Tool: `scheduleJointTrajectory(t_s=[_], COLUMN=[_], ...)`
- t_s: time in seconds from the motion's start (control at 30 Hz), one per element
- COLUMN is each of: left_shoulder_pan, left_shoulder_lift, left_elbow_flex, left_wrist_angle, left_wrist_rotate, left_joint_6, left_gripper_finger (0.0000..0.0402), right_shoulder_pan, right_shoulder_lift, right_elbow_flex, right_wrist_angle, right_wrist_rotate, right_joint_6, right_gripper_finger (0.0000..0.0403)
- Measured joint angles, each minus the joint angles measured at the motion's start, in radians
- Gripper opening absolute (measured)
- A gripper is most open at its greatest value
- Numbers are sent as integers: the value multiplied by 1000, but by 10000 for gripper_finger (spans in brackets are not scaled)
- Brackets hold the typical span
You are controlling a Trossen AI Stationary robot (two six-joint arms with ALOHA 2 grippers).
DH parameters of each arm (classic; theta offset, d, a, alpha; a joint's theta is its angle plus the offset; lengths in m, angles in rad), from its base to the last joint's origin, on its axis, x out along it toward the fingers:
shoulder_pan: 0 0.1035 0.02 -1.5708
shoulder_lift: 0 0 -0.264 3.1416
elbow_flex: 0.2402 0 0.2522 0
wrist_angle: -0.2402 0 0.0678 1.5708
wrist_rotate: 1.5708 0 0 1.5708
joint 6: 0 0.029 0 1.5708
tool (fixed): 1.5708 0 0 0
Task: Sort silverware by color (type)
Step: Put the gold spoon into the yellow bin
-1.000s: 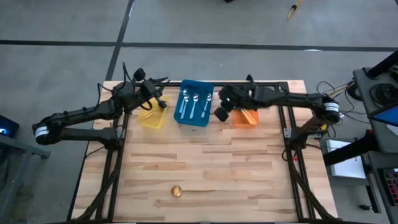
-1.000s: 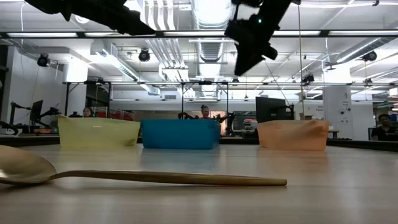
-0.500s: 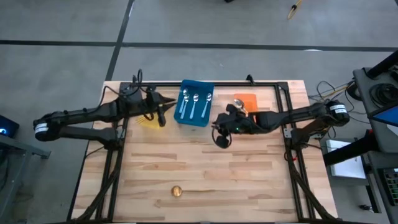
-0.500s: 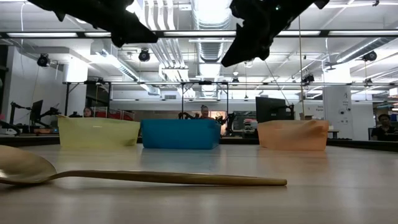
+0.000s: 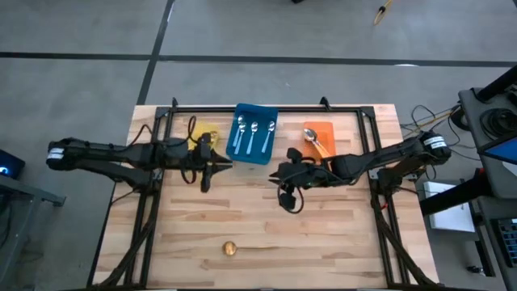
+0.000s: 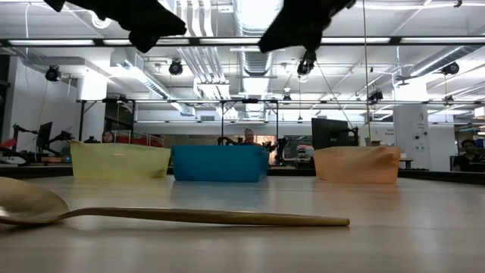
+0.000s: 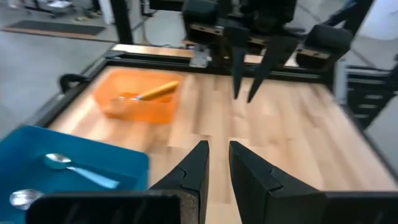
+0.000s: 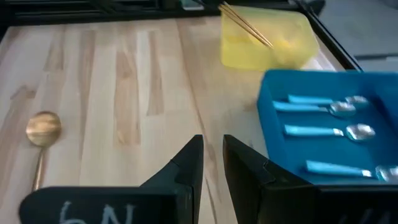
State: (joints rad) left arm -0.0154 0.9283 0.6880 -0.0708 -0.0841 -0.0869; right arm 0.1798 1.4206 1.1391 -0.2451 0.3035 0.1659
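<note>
One all-gold thin-handled spoon (image 5: 230,248) lies alone on the pale wooden tabletop (image 5: 323,234) at its near edge, well apart from the bins; in the low view it lies flat along the foreground, bowl at the left (image 6: 23,203). Four silver-bowled spoons with light-blue handles (image 5: 251,135) lie side by side in the blue plastic bin (image 5: 241,153) at the far edge. An orange-handled spoon (image 5: 317,141) rests in the orange plastic bin (image 5: 328,129) beside it, and thin gold handles (image 8: 244,25) lean in the yellow plastic bin (image 5: 202,130) on the other side. The left pincer (image 5: 205,171) hangs just in front of the yellow bin, fingers nearly together, holding nothing. The right pincer (image 5: 286,192) hovers in front of the blue and orange bins, likewise almost closed and empty.
</note>
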Motion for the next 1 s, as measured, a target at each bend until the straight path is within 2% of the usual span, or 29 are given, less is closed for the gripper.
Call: scheduleJointTrajectory(t_s=[0.17,0.33,0.53,0.73,1.0], left_shoulder_pan=[-79,-179,-349,-497,-637], left_shoulder_lift=[0,5,54,137,278], left_elbow_flex=[0,-1,-3,-4,-4], left_wrist_angle=[1,4,2,2,36], left_wrist_rotate=[-2,-10,-158,-210,-300], left_joint_6=[-62,-151,-242,-305,-410], left_gripper_finger=[45,45,45,45,45], right_shoulder_pan=[6,15,75,145,185], right_shoulder_lift=[96,207,335,426,501], right_elbow_flex=[103,243,400,452,460], right_wrist_angle=[-5,-98,-305,-321,-296], right_wrist_rotate=[-7,-116,-147,-151,-148], right_joint_6=[-76,-79,-46,-15,133], right_gripper_finger=[52,52,52,52,52])
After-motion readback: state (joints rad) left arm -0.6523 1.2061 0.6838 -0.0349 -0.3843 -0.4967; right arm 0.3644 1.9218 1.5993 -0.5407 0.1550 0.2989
